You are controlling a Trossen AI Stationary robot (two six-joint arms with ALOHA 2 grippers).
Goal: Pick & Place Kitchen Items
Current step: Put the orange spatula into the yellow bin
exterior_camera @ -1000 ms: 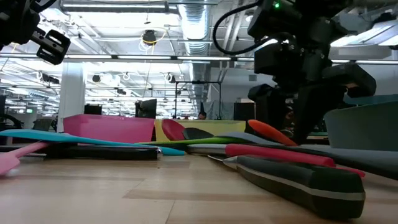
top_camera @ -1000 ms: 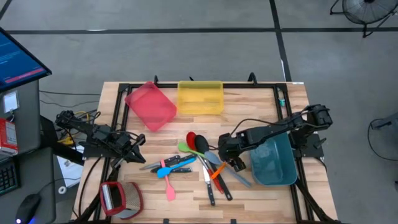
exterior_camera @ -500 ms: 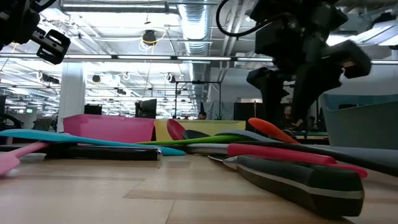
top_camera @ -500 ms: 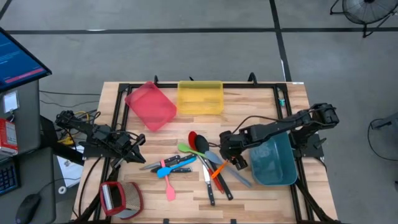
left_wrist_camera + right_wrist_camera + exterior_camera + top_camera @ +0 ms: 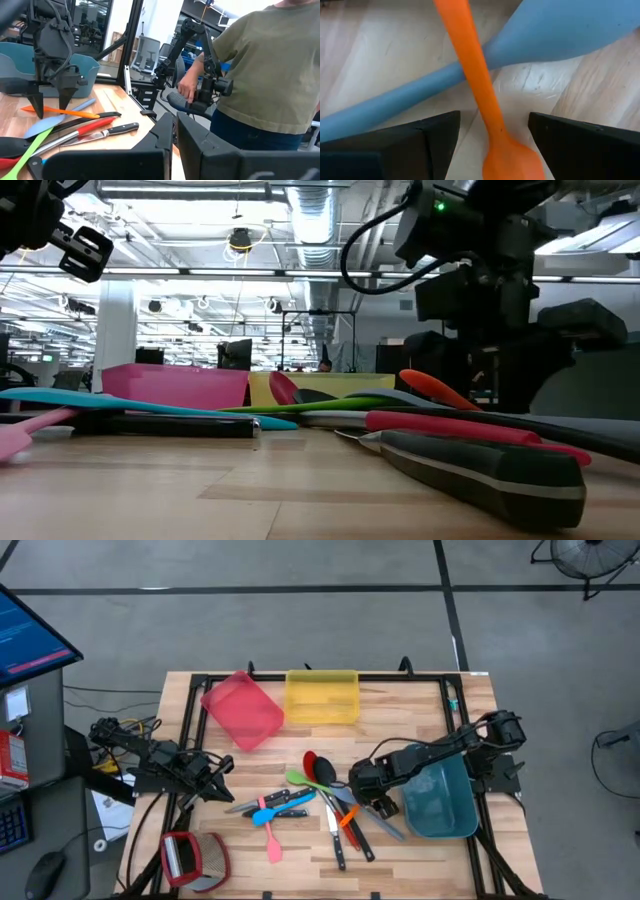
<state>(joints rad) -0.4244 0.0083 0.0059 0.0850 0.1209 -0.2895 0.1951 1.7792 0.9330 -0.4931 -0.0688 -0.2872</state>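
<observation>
Right claw (image 5: pixel 487 135) stands open astride the orange spatula (image 5: pixel 470 70) just right of the surface's (image 5: pixel 420 700) middle, beside the teal bin (image 5: pixel 440 805); closing comes next. Left claw (image 5: pixel 222 780) waits shut at left edge.

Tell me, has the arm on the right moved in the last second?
Yes. The right gripper lifted briefly, then dropped back toward the table beside the teal bin, its open fingers now straddling the orange spatula.

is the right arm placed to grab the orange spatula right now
Probably yes. The right gripper is down over the orange spatula, jaws open with one on each side of its handle. Only the grey-blue spoon crossing beneath it crowds the grasp.
</observation>
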